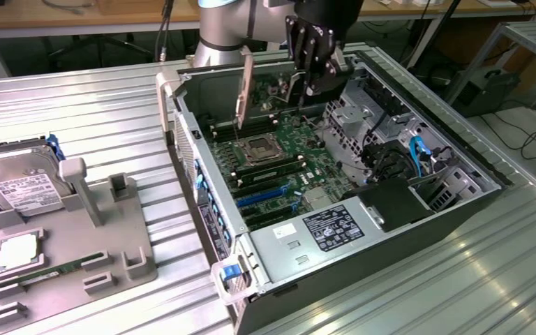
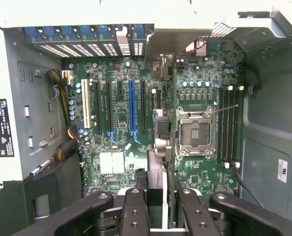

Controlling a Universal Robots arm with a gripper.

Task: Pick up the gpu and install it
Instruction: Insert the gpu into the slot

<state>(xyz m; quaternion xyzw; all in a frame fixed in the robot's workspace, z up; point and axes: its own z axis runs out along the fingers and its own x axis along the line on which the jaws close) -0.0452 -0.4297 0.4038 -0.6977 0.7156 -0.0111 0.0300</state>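
The gripper (image 1: pixel 313 78) hangs over the open computer case (image 1: pixel 454 188), which lies on its side in the middle of the ribbed metal table (image 1: pixel 91 118), and its fingers (image 2: pixel 134 209) are pinched on the gpu (image 2: pixel 156 179). In the wrist view the card is seen edge-on, running from between the fingers out over the motherboard (image 2: pixel 121 123). In the exterior view its pale end bracket (image 1: pixel 246 91) hangs upright just inside the case wall near the CPU socket (image 1: pixel 260 148). The pickup looks done, judging by the card being aloft in the grip. The install is not: the card appears clear of the board, over the strip between the socket and the expansion slots, and the long blue slot (image 2: pixel 131 105) stands empty. Near the table's edge on the exterior view's left, a grey parts holder (image 1: pixel 109 237) carries a hard drive (image 1: pixel 21 185) and a memory stick (image 1: pixel 49 274), well apart from the case.
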